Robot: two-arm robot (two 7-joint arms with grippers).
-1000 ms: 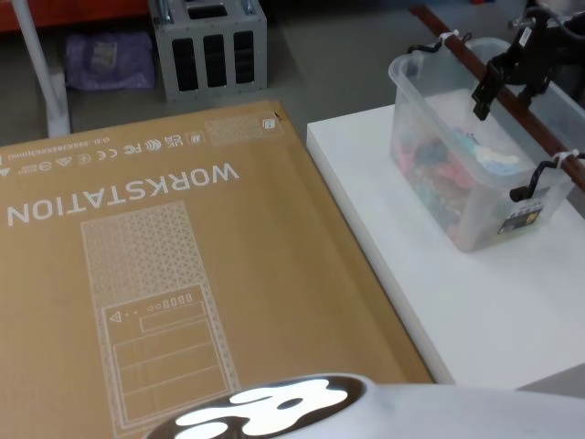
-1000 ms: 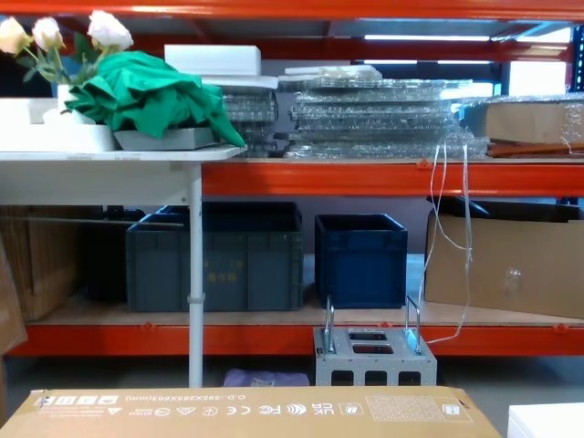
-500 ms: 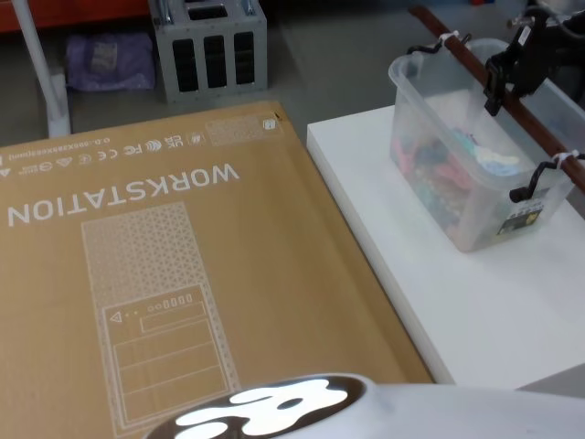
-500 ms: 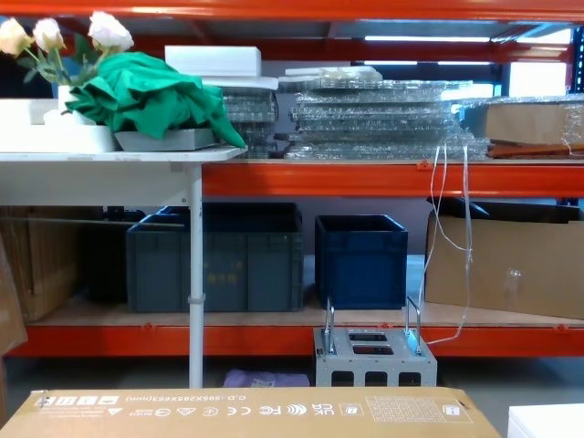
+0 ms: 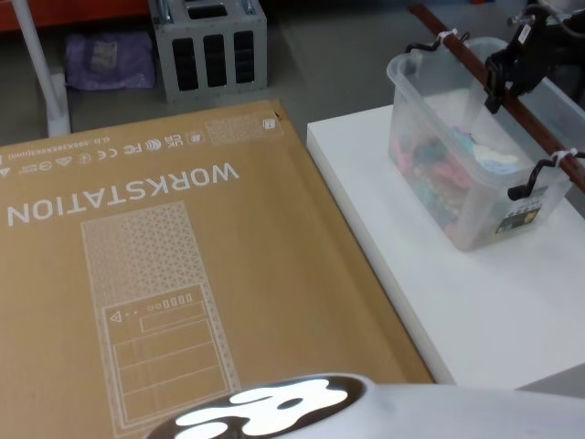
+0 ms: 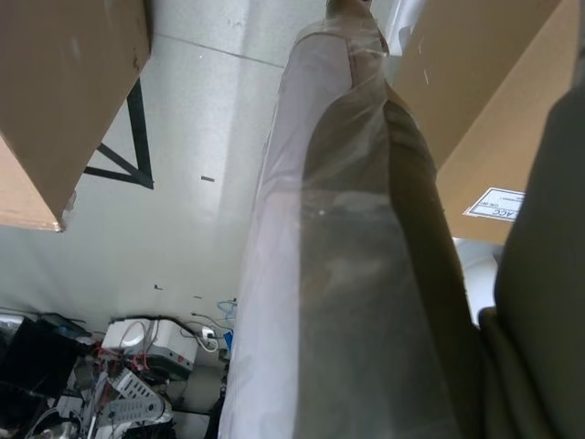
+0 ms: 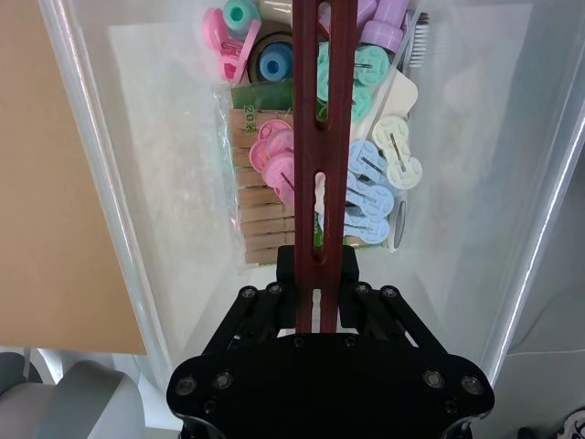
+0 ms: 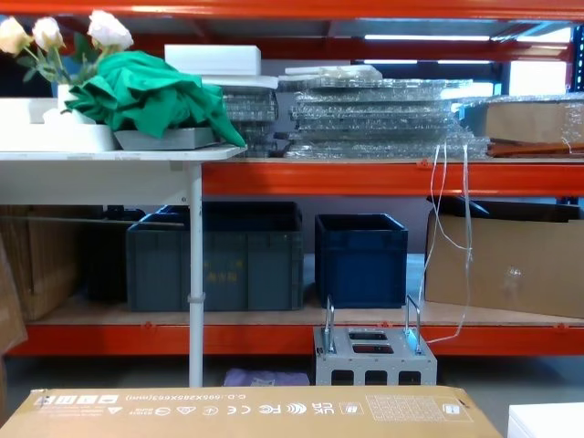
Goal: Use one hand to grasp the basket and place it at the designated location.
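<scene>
The basket (image 5: 416, 137) (image 7: 91, 183), a translucent whitish plastic tub, is at the far right part of the white table (image 5: 475, 311) (image 8: 546, 420), just beside the table's far edge; I cannot tell whether its base rests fully on the surface. A reddish-brown slotted bar handle (image 5: 466, 57) (image 7: 303, 137) runs lengthwise over its open top, tied at each end with white zip ties (image 5: 448, 37) to black hooks (image 5: 535, 178). The right gripper (image 5: 503, 80) (image 7: 317, 265) reaches in from the upper right of the head view and sits over the far half of the tub; in the right wrist view its black fingers (image 7: 345, 270) are clamped on the handle, one on each side, with the bar running straight out between them. Under the bar the tub holds pink clothes pegs (image 7: 274, 165), pale blue ones (image 7: 370, 192), pale green ones (image 7: 398, 155) and a packet of wooden clothespins (image 7: 260, 219), all gathered toward one end. A dark label (image 5: 523, 217) is stuck on the near end wall. To the robot's left of the table, touching its edge, lies a large flat cardboard box (image 5: 164, 274) (image 8: 246, 412) printed "WORKSTATION". Beyond it on the floor stands a small grey metal box (image 5: 208, 41) (image 8: 374, 360) with two upright handles, and a purple bundle (image 5: 105, 59) lies near it. In the chest view, orange shelving (image 8: 365, 178) behind holds a dark blue crate (image 8: 362, 260) and a larger grey-blue crate (image 8: 219, 255), while a green cloth (image 8: 151, 91) lies on a white side table. The left wrist view shows a plastic-wrapped column (image 6: 347, 256) between cardboard boxes, above a pale floor.
</scene>
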